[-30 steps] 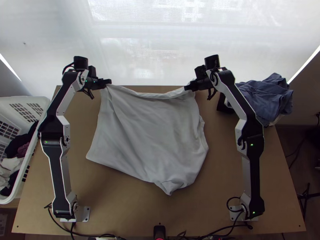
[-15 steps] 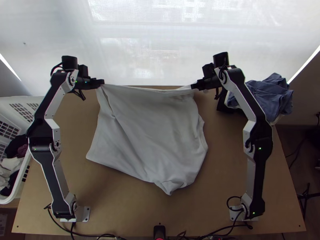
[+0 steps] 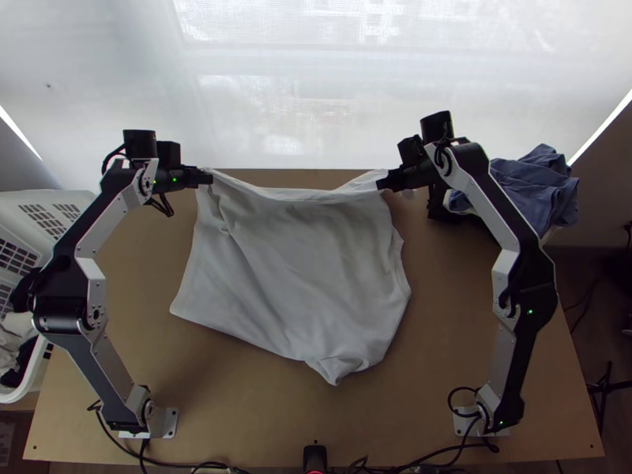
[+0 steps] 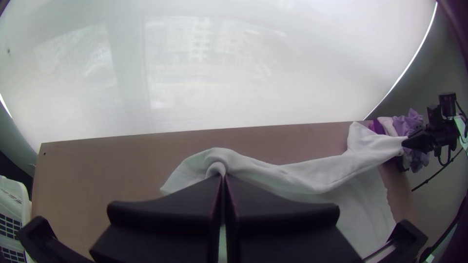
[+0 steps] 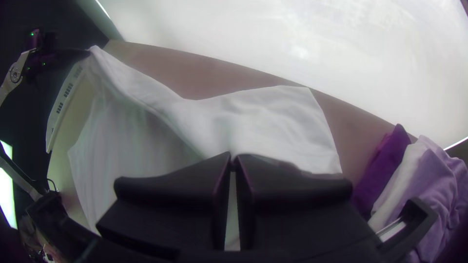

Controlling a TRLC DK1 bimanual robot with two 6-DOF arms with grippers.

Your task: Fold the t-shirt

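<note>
T-shirt (image 3: pixel 292 268): lay mostly spread, rumpled, on your table (image 3: pixel 442 347).
Left gripper (image 3: pixel 208 178): you had it clenched on the T-shirt's far edge.
Right gripper (image 3: pixel 381 184): yours pinched that edge's other end.

Robot workroom; wooden table (image 3: pixel 261 423); mounted arm bases (image 3: pixel 167 423); cables (image 3: pixel 474 445); laundry basket (image 3: pixel 33 378)

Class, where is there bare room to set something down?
Bare tabletop lies between the shirt and near edge, between shirt and left arm, and between shirt and right arm. The far edge is crowded: left gripper and right gripper hold the shirt there, with blue clothes at its right end.
</note>
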